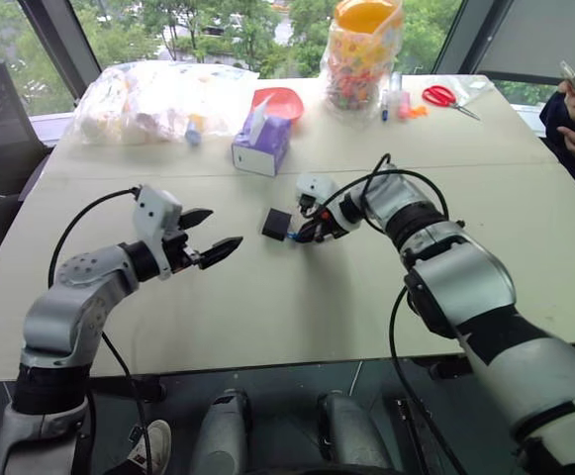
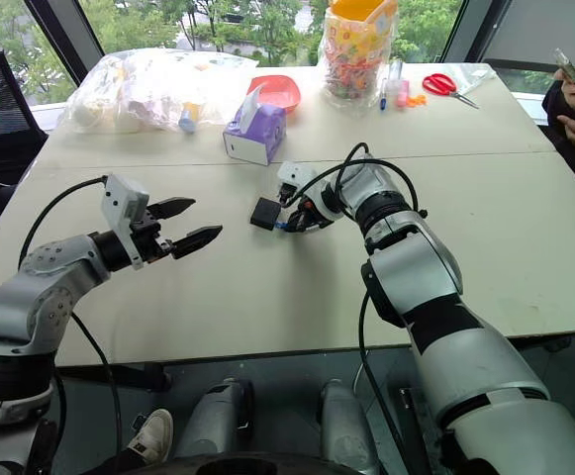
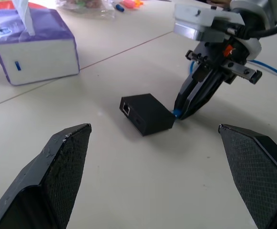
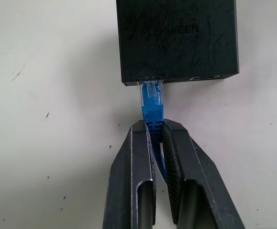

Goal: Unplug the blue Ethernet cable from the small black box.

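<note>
Right wrist view: right hand (image 4: 158,131) pinching blue Ethernet cable (image 4: 152,110) (plug seated).

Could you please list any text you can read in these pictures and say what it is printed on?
"GREEN": the legible end of a faint brand mark on top of the small black box; the letters before it are too faint to read.
The purple tissue box bears a small blue mark, too small to read.

"GREEN" on small black box (image 4: 176,40)
</note>
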Motion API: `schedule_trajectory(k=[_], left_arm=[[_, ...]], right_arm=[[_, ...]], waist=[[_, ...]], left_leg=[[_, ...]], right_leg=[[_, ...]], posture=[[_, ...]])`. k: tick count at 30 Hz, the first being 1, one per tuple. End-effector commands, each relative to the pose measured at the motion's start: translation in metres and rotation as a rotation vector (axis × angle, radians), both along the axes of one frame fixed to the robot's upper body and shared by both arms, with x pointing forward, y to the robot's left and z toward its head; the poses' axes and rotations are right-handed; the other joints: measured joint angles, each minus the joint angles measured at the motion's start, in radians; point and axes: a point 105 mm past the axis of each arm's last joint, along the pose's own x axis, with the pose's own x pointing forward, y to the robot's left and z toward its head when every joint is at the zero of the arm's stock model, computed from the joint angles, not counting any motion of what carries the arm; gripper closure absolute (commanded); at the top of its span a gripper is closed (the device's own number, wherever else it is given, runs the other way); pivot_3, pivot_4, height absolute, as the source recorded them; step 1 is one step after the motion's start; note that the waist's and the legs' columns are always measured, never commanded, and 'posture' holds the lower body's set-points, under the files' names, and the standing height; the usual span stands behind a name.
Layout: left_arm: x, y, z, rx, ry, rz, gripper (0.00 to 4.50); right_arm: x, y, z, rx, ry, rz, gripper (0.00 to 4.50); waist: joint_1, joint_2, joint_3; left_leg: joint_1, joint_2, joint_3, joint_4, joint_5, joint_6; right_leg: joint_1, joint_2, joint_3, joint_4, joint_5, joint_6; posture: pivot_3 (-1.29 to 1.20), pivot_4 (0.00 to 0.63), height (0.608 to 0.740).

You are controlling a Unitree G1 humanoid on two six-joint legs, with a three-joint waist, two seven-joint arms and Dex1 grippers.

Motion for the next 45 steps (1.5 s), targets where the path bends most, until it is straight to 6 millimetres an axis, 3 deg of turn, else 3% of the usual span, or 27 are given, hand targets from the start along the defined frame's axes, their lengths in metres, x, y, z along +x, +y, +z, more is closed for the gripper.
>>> schedule_trajectory(k=[1,4,6,9,14,18,28,31,34,40,45], left_arm=[[0.002,-0.007,0.006,-0.027,-0.003,-0.038,0.0],[0.005,-0.01,0.007,-0.051,0.017,-0.05,0.0],[0.008,-0.013,0.008,-0.082,0.043,-0.071,0.0],[0.011,-0.016,0.013,-0.139,0.096,-0.119,0.0],[0.015,-0.022,0.021,-0.183,0.146,-0.196,0.0],[0.012,-0.03,0.029,-0.228,0.189,-0.285,0.0],[0.004,-0.031,0.032,-0.255,0.24,-0.347,0.0],[0.003,-0.031,0.032,-0.258,0.243,-0.352,0.83],[0.0,-0.032,0.029,-0.253,0.263,-0.369,2.11],[-0.003,-0.034,0.023,-0.237,0.279,-0.39,4.07],[-0.003,-0.032,0.018,-0.197,0.287,-0.388,4.08]], right_arm=[[0.007,-0.004,0.022,0.029,-0.166,0.07,4.43],[0.008,-0.008,0.042,0.052,-0.356,0.106,4.43],[0.005,-0.019,0.056,-0.045,-0.655,0.133,4.43],[-0.016,-0.026,0.067,-0.104,-0.879,0.154,4.43],[-0.045,-0.027,0.063,-0.15,-0.987,0.152,4.43],[-0.061,-0.013,0.068,-0.132,-1.048,0.173,4.43],[-0.085,0.012,0.068,-0.113,-1.076,0.297,4.43],[-0.088,0.013,0.07,-0.114,-1.081,0.313,4.5],[-0.09,0.016,0.072,-0.11,-1.087,0.321,4.5],[-0.091,0.017,0.077,-0.101,-1.093,0.318,4.5],[-0.093,0.015,0.083,0.013,-0.983,0.253,4.5]], waist=[[0.002,0.0,0.0],[0.003,0.0,0.0],[0.007,0.0,0.0],[0.006,0.0,0.0],[-0.001,0.0,0.0],[0.002,0.0,0.0],[0.005,0.0,0.0],[0.005,0.0,0.0],[0.005,0.0,0.0],[0.006,-0.001,0.0],[0.005,-0.001,0.0]], left_leg=[[0.0,0.0,0.0,0.0,0.0,0.0],[0.0,0.0,0.0,0.0,0.0,0.0],[0.0,0.0,0.0,0.0,0.0,0.0],[-0.001,0.0,-0.001,0.0,0.0,0.0],[0.001,0.0,-0.001,0.0,0.001,-0.001],[0.001,0.0,-0.001,0.002,0.001,-0.002],[0.001,0.0,-0.002,0.005,0.001,-0.002],[0.0,0.0,-0.002,0.005,0.001,-0.002],[0.0,0.0,-0.002,0.006,0.001,-0.002],[0.0,0.0,-0.003,0.006,0.001,-0.002],[0.0,0.0,-0.003,0.007,0.001,-0.002]], right_leg=[[0.0,0.0,0.0,0.0,0.0,0.0],[0.0,0.0,0.0,0.0,0.0,0.0],[0.0,0.0,0.0,0.0,0.0,0.0],[0.0,0.0,0.0,0.0,-0.001,0.002],[-0.001,0.0,0.0,0.001,-0.001,0.002],[0.0,0.0,0.0,0.002,-0.001,0.001],[0.002,0.0,0.0,0.002,-0.003,-0.003],[0.002,0.0,0.0,0.002,-0.003,-0.003],[0.002,0.0,0.0,0.002,-0.003,-0.003],[0.002,0.0,0.0,0.002,-0.003,-0.003],[0.003,0.0,0.0,0.002,-0.003,-0.003]], posture=[[0.0,0.15,0.735],[0.0,0.15,0.735],[0.0,0.15,0.735],[0.0,0.15,0.735],[0.0,0.15,0.735],[0.0,0.15,0.735],[0.0,0.15,0.735],[0.0,0.15,0.735],[0.0,0.15,0.735],[0.0,0.15,0.735],[0.0,0.15,0.735]])
